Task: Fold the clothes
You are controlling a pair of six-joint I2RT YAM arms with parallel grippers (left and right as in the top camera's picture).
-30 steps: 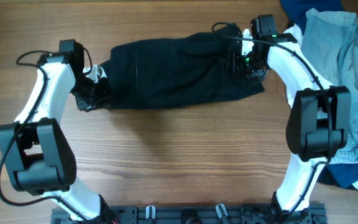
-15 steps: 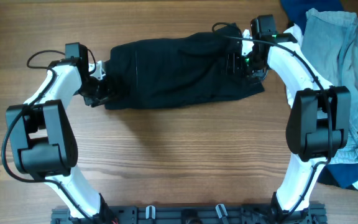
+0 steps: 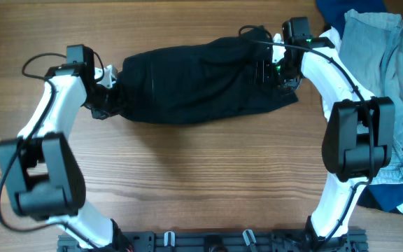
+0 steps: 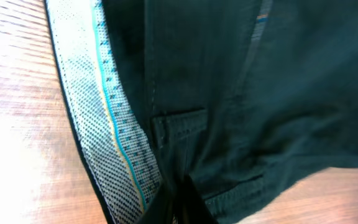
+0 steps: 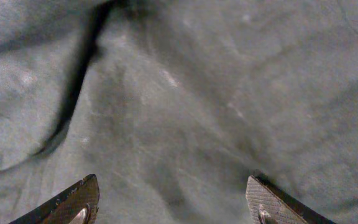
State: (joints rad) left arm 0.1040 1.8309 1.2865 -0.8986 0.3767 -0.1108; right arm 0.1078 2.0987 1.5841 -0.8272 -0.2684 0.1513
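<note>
Under both hands, black shorts [image 3: 201, 84]; left hand [image 4: 178, 199] pinches waistband [image 4: 114, 130], right hand [image 5: 173, 202] spread wide.

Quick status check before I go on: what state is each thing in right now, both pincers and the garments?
black shorts: lying across the table, wrinkled, waistband lining showing at the left pincer's end.
left pincer: shut, pinching the shorts' waistband edge.
right pincer: open, fingers spread over the shorts' fabric, holding nothing.
denim garment: crumpled in a heap beside the right arm.
navy garment: bunched, partly under the denim.
</note>
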